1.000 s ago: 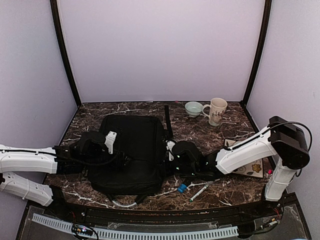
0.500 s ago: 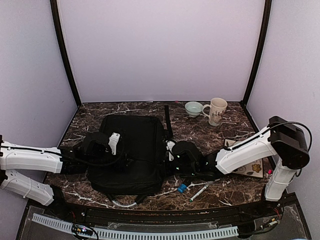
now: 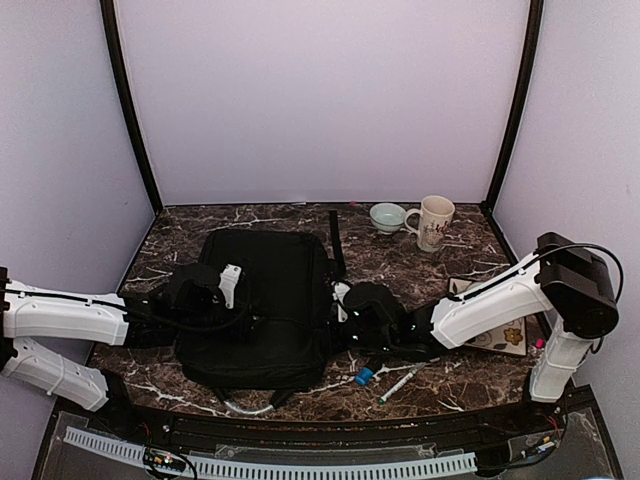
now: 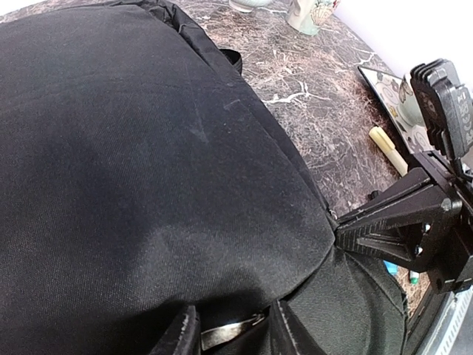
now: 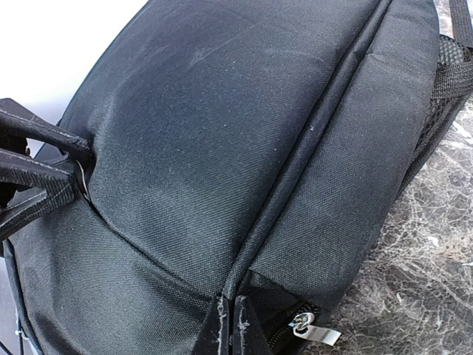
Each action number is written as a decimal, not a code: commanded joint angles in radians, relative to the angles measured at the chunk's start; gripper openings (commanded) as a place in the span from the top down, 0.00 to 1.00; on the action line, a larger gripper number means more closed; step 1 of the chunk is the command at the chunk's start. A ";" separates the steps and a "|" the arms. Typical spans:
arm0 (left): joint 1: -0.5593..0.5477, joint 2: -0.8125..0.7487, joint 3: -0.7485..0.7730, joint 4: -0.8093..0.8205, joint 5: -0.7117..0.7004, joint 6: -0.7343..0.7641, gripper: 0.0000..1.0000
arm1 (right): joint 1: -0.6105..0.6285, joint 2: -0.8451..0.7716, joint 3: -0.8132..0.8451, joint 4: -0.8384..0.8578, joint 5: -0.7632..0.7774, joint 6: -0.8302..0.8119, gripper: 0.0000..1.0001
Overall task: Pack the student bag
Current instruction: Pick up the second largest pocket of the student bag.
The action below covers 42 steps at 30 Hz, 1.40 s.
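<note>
**Top view.** A marble table (image 3: pixel 420 270) sits inside pale walls. The black bag (image 3: pixel 270 270) lies flat just left of centre and is the largest thing in sight. Its strap runs off toward 12 o'clock.

The left arm comes in from 9 o'clock, and the left gripper (image 3: pixel 238 305) rests on the bag's left half. The right arm comes in from 3 o'clock, and the right gripper (image 3: pixel 338 312) meets the bag's right edge. Neither gripper's jaws can be made out from here.

A mug (image 3: pixel 433 222) and a bowl (image 3: pixel 387 217) stand close together between 2 and 3 o'clock, well apart from the bag. A pen (image 3: pixel 400 381) lies at 5 o'clock. A book (image 3: pixel 505 338) lies under the right arm at 4 o'clock.

**Left wrist view.** The bag (image 4: pixel 148 163) fills the frame. At 6 o'clock the left gripper (image 4: pixel 233 333) has its jaws narrow, with a silver zipper pull (image 4: pixel 230 330) between them. It cannot be told whether they pinch it. At 4 o'clock the right gripper (image 4: pixel 341 233) has its tip against the bag's edge.

**Right wrist view.** The bag (image 5: pixel 244 133) again covers most of the frame, with the table (image 5: pixel 436 251) at 4 o'clock. At 6 o'clock the right gripper (image 5: pixel 231 325) has its jaws closed together and its tips on the bag's seam. It cannot be told whether they hold any fabric. A second pull (image 5: pixel 316 330) hangs just beside them. The left gripper (image 5: pixel 80 174) touches the bag at 9 o'clock.
</note>
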 commanded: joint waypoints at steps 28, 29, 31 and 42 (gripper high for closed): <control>-0.004 -0.021 0.013 -0.014 0.036 0.004 0.79 | -0.003 0.023 -0.015 -0.040 -0.014 -0.021 1.00; -0.004 -0.014 0.014 -0.012 0.035 0.004 0.79 | -0.003 0.024 -0.014 -0.039 -0.014 -0.022 1.00; -0.003 -0.001 0.016 -0.006 0.034 0.005 0.79 | -0.003 0.023 -0.015 -0.040 -0.013 -0.021 1.00; -0.004 0.018 0.015 0.018 0.057 0.004 0.86 | -0.003 0.026 -0.018 -0.036 -0.014 -0.021 1.00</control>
